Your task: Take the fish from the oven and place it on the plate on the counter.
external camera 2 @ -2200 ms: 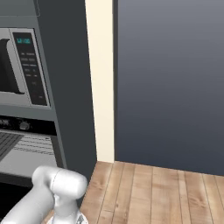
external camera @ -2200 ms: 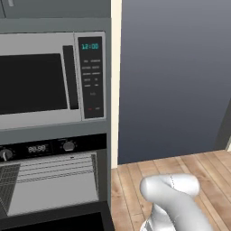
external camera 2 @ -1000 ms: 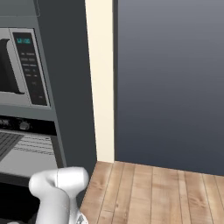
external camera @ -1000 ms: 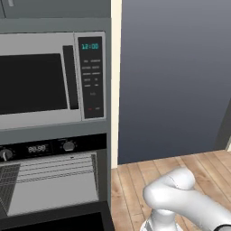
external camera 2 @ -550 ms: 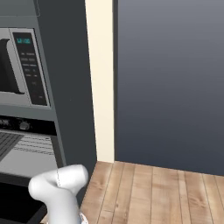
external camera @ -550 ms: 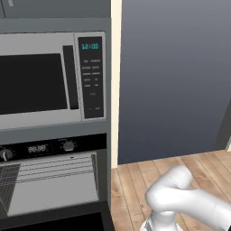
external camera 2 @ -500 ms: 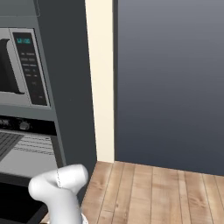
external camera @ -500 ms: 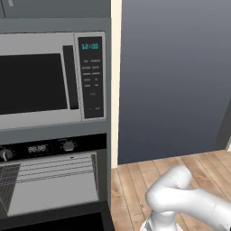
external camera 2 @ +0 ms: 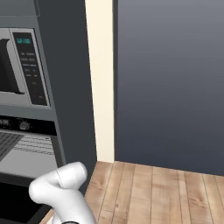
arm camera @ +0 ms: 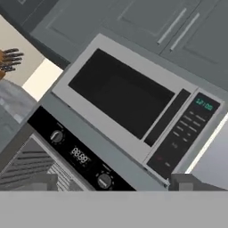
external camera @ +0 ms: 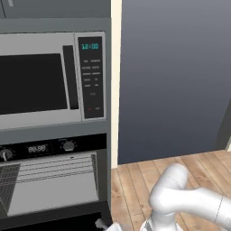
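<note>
The oven (external camera: 49, 185) stands open under the microwave, with its grey wire racks and bare interior showing. The hand view shows its black panel with knobs and display (arm camera: 80, 156) and a corner of the racks (arm camera: 26, 164). The fish is hidden from these views, and the plate is out of view. My gripper (arm camera: 113, 183) is open, its two dark fingertips (arm camera: 43, 181) far apart with nothing between them, aimed up at the oven panel and microwave. A grey patch of counter (arm camera: 10, 103) lies at the left edge of the hand view.
A silver microwave (external camera: 45, 81) with a keypad (arm camera: 182, 133) sits above the oven. Right of the oven column are a cream wall strip (external camera 2: 100, 78) and a tall dark panel (external camera 2: 170, 83). Wood floor (external camera 2: 157, 192) spreads below. My white arm (external camera: 180, 203) bends low.
The arm's elbow has turned a little and its forearm now reaches further right in the left base view. The kitchen has not shifted and the jaws have stayed wide.
</note>
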Tool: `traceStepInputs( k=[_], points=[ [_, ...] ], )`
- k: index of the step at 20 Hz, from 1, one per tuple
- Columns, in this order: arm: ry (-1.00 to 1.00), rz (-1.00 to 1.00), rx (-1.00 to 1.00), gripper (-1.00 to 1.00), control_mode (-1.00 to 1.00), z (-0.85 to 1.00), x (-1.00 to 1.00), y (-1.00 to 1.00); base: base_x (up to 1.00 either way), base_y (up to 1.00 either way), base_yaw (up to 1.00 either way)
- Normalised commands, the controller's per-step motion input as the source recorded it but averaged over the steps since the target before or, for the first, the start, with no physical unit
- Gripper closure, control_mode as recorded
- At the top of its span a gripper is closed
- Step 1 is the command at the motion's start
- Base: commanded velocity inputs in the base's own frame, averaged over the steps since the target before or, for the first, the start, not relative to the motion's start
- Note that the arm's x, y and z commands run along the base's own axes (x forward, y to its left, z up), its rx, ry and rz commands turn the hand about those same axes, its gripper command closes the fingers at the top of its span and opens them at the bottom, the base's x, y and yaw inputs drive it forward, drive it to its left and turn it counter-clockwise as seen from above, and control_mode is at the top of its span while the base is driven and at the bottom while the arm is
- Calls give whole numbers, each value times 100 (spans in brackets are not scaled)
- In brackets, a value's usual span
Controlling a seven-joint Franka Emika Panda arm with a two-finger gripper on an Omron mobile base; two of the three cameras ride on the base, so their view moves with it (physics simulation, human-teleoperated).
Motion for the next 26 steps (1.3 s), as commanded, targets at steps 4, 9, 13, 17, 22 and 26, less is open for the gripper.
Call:
traceStepInputs(
  k=[4,9,13,17,22,26],
  points=[
    [1,-2,32,-100,-100,83,0,-48,0,0,0],
    [17,-2,17,-100,-100,8,24,-22,0,0,0],
    [36,-3,-5,-100,-100,14,56,0,0,0,0],
    [48,-3,-18,-100,-100,24,43,0,0,0,0],
    [43,-6,-26,-100,-100,17,31,3,0,0,0],
    [30,-10,-36,-100,-100,1,25,23,0,0,0]
  ],
)
